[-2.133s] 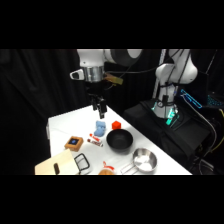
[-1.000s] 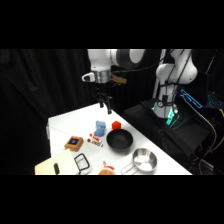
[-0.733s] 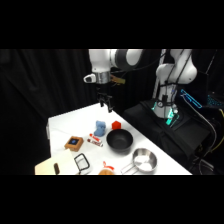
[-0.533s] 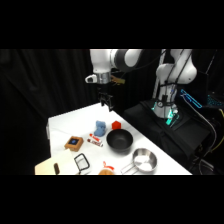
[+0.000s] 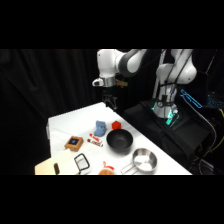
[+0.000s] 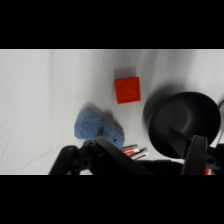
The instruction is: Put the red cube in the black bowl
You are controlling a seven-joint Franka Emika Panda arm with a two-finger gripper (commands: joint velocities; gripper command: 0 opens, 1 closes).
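I see a light blue soft object mid-frame on the white table (image 5: 70, 122), a red-and-white tube (image 5: 94, 141) just below it, and a silver pan (image 5: 143, 160) at lower right.

arm: white, reaching in from the base at upper right, elbow bent high, forearm pointing down | wrist: vertical, held well above the counter's far edge | claw (image 5: 110, 101): dark, hanging straight down, clear of the counter, carrying nothing | wrist view: only black linkage shows along the bottom edge
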